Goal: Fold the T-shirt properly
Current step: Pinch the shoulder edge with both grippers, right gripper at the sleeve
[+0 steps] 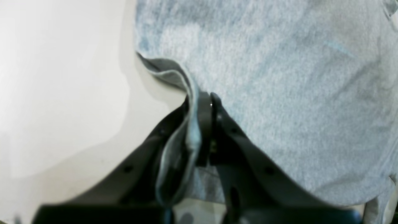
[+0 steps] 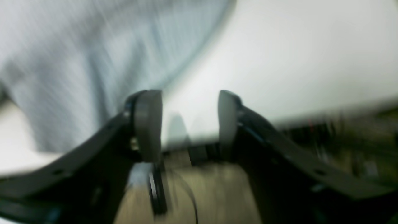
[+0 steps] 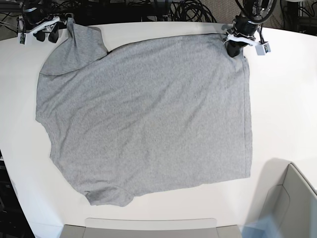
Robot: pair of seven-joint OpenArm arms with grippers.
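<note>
We see the T-shirt [image 3: 143,119] spread plain side up across the white table [image 3: 282,109], filling most of the base view; hem runs down the right side, one sleeve at lower left, another at upper left with its tip raised near the right gripper [image 3: 43,30]; no lettering visible. Left gripper [image 3: 234,47] sits at the shirt's upper right corner in the base view; in the left wrist view the left gripper [image 1: 200,104] has its jaws clenched on a pinched fold of the shirt edge, cloth [image 1: 279,93] filling the upper right of that frame. Right wrist view is motion-blurred; right gripper [image 2: 189,121] has jaws released, a clear gap between the pads [image 2: 149,124], nothing between them; shirt [image 2: 77,62] in that frame's upper left, apart from the pads. Grey bin [image 3: 292,208] at lower right of base view, clear of the shirt; cables [image 3: 188,10] along the top edge.
</note>
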